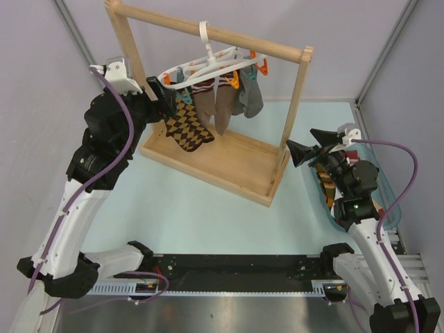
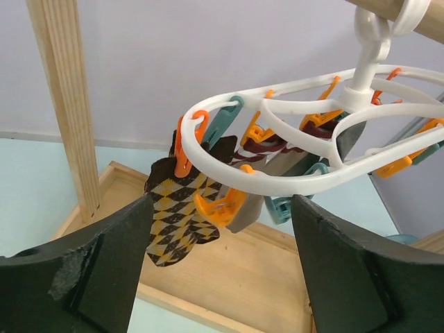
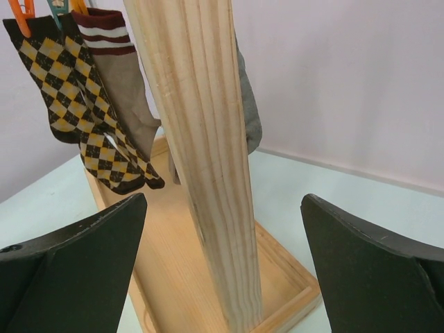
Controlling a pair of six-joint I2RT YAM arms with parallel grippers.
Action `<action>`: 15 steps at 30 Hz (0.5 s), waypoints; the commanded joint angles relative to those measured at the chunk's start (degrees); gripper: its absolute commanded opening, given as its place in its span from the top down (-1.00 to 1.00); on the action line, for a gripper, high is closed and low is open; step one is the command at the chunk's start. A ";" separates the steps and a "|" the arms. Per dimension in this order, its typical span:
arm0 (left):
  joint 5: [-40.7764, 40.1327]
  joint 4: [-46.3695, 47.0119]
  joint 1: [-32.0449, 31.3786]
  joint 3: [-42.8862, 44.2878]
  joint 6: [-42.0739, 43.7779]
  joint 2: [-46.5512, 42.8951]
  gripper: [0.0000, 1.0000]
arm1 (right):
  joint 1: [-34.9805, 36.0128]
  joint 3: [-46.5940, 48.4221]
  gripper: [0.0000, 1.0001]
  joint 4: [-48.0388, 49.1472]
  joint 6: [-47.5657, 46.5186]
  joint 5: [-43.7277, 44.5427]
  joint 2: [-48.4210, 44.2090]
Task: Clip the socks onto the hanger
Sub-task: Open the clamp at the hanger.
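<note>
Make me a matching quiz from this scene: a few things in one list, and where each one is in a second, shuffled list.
Things:
1. grey sock
2. white hanger
3. blue tray
4. diamond-pattern socks

Places:
A. hooked over the wooden bar
B. hanging at the hanger's left end
C. on the table, far right
D. hanging at the hanger's right end

Pairs: 1-D, 2-A, 3-C, 4-B

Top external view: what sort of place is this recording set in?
Likely a lab test cell, not a home: plain panel walls in metal framing, two arms bolted to a rail, and a wooden rack with the hanger of socks staged on a pale table.
</note>
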 commanded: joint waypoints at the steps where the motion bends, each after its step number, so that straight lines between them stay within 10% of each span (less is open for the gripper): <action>1: -6.86 -2.44 -0.67 1.68 0.73 0.07 -0.68 | -0.18 -0.66 -0.99 -0.02 1.05 1.39 -2.31; 15: -6.07 2.40 -3.48 -5.79 -2.78 -3.62 -0.56 | -0.18 -2.24 -0.99 -1.43 0.96 1.04 -4.68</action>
